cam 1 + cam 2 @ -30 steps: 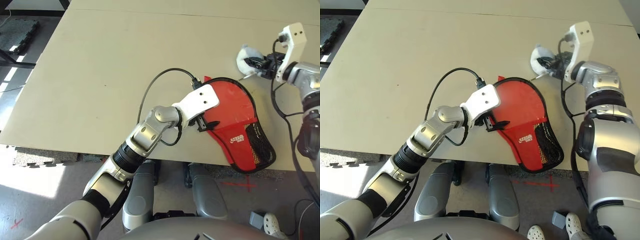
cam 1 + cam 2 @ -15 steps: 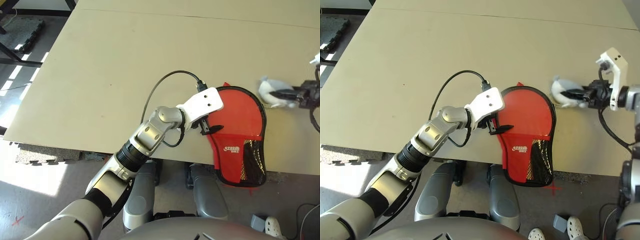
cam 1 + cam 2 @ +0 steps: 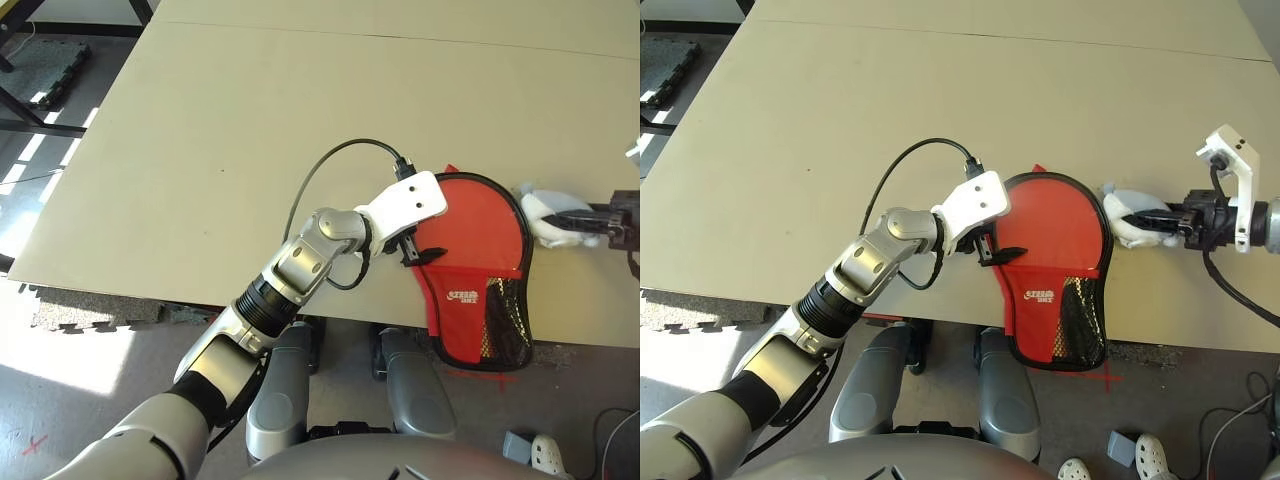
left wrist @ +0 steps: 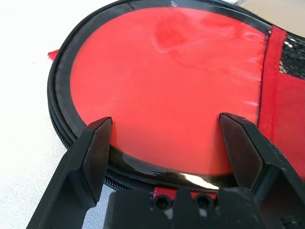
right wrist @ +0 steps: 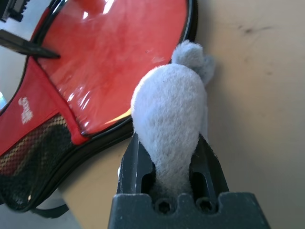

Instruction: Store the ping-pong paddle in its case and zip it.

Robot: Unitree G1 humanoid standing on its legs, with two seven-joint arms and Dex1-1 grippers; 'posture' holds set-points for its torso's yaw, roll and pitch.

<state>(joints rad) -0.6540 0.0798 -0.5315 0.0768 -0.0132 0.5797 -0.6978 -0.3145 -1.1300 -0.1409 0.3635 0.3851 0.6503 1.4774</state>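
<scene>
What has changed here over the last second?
The right gripper, shut on the plush charm, pulled it down along the case's right edge, swinging the case's narrow end toward the left. The left gripper stayed open around the case.

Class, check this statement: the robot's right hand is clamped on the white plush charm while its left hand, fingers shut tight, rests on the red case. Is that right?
Not quite. The left hand has its fingers spread wide across the case, as the left wrist view shows. The right hand is indeed clamped on the white plush charm.
</scene>
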